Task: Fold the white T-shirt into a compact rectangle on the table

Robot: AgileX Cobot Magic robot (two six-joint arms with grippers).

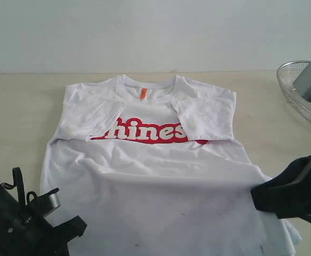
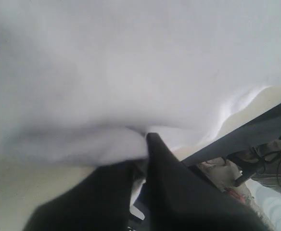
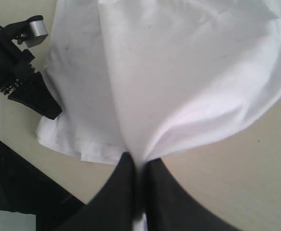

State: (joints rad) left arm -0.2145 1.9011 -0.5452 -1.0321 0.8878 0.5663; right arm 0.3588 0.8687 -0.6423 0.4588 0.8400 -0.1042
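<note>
Now the step in hand, as I judge it, is to carry the bottom hem up and over toward the collar.

Nearest, well on this side of the red lettering [image 1: 145,132], the left gripper [image 2: 143,147] has its 2 fingers pressed together on a small bunch of the hem of the white T-shirt [image 1: 155,181]. The bite looks shallow, only at the tips. Well above it, also on the near side of the lettering, the right gripper [image 3: 139,163] is closed tight on the other bottom corner, and the cloth rises from it like a small tent.

The shirt lies chest up on the table [image 1: 17,106], with some soft wrinkles between the grippers and the lettering. At the 2 ends of the lettering, one sleeve [image 1: 89,114] and the other sleeve [image 1: 206,114] are folded inward. Just beyond the lettering sits the orange neck tag [image 1: 142,94]. Far beyond it to one side is a wire basket [image 1: 299,90].

To do this well, I would raise both corners to the same height, keep the hem stretched between them, and carry it over the lettering without dragging the shirt. The folded sleeves should not be pulled open. If the left corner slips, the fold will be crooked.
</note>
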